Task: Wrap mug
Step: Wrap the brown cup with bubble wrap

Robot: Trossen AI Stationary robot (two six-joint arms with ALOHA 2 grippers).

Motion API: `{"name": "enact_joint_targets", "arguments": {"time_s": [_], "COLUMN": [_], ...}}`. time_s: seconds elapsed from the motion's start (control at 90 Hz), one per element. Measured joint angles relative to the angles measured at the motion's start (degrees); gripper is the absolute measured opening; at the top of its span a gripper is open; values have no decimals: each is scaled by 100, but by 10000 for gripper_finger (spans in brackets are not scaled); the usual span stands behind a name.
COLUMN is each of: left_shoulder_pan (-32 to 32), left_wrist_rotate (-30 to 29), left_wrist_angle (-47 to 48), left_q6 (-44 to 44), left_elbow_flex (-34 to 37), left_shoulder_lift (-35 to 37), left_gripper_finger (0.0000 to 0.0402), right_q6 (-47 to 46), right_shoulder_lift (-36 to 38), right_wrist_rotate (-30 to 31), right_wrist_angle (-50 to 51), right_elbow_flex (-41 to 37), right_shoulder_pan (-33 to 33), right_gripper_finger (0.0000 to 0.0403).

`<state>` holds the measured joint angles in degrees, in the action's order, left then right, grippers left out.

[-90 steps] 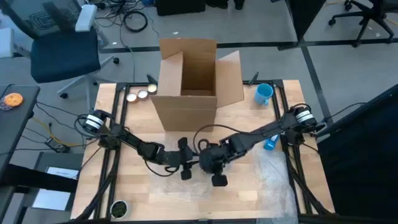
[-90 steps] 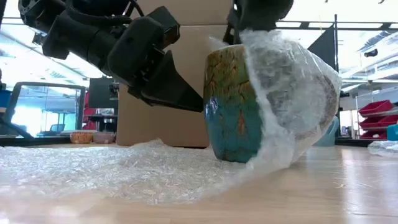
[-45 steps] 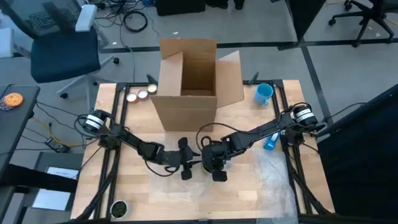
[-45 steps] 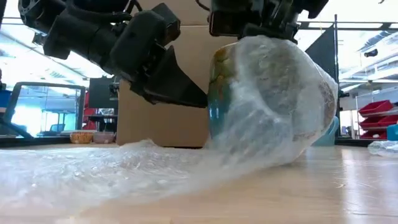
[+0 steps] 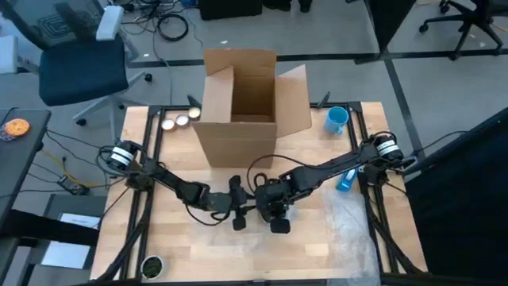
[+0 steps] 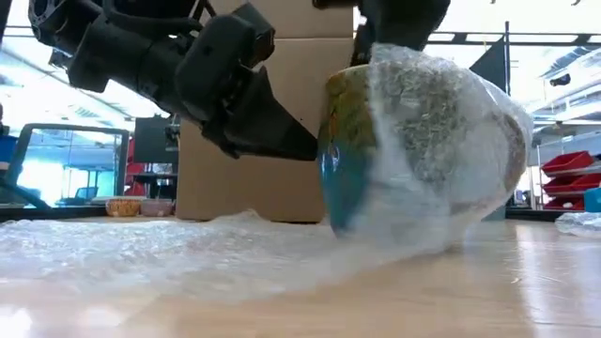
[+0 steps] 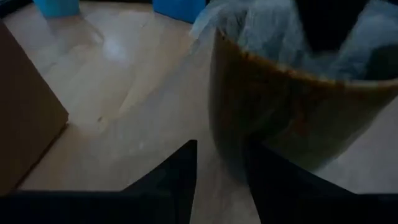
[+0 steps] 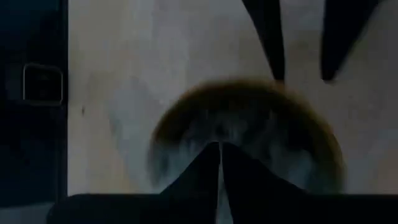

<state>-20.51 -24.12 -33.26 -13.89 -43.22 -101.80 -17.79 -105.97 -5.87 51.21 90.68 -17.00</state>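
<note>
So the mug point(image 6: 352, 141) is sitting upright near the middle of the table point(image 5: 349, 238), roughly at 6 o'clock from the big open cardboard box point(image 5: 246, 103) in the high view. It's a teal and brown glazed thing, and most of it is already covered in bubble wrap point(image 6: 441, 150), with only a strip on one side bare. The rest of the sheet trails flat across the wood next to it.

The right claw point(image 8: 221, 152) is above the mug, reaching down over the rim, and its wrist view shows the two fingers pressed together with wrap bunched up inside the mouth of the mug. My read is it's pinching the loose end and stuffing it into the opening so the wrap stays put, but I can't say for sure there's plastic between the tips.

The left claw point(image 7: 221, 168) comes in angled down from 9 o'clock, fingers slightly spread with the tips near the mug's side, about halfway up. Looks like it's just bracing the mug so it doesn't slide or tip while the other arm pushes.

A blue cup point(image 5: 336, 120) sits at about 2 o'clock from the mug, well out of the way.
</note>
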Motion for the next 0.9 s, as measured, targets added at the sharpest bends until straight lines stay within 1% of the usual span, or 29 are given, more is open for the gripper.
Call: {"name": "enact_joint_targets", "arguments": {"time_s": [0.122, 0.244, 0.367, 0.533, 0.811, 0.9], "left_shoulder_pan": [0, 0, 0, 0, 0, 0], "left_wrist_rotate": [2, 6, 28, 24, 18, 17], "left_wrist_angle": [-31, -43, -159, -173, -173, -170], "left_q6": [-2, -17, -22, -24, -2, 0], "left_elbow_flex": [0, 0, 0, 0, 0, 0], "left_shoulder_lift": [-15, -15, -17, -17, -24, -26], "left_gripper_finger": [117, 117, 117, 117, 117, 117], "right_q6": [-81, -295, -323, -321, -314, -314], "right_shoulder_lift": [8, 15, 16, 21, 19, 19], "right_wrist_rotate": [-5, -20, 18, 372, 488, 511], "right_wrist_angle": [806, 1184, 1195, 1171, 1006, 767], "right_elbow_flex": [419, 596, 596, 364, 46, -96], "right_shoulder_pan": [-58, -135, -221, -251, -234, -203], "right_gripper_finger": [0, 0, 0, 0, 0, 0]}}
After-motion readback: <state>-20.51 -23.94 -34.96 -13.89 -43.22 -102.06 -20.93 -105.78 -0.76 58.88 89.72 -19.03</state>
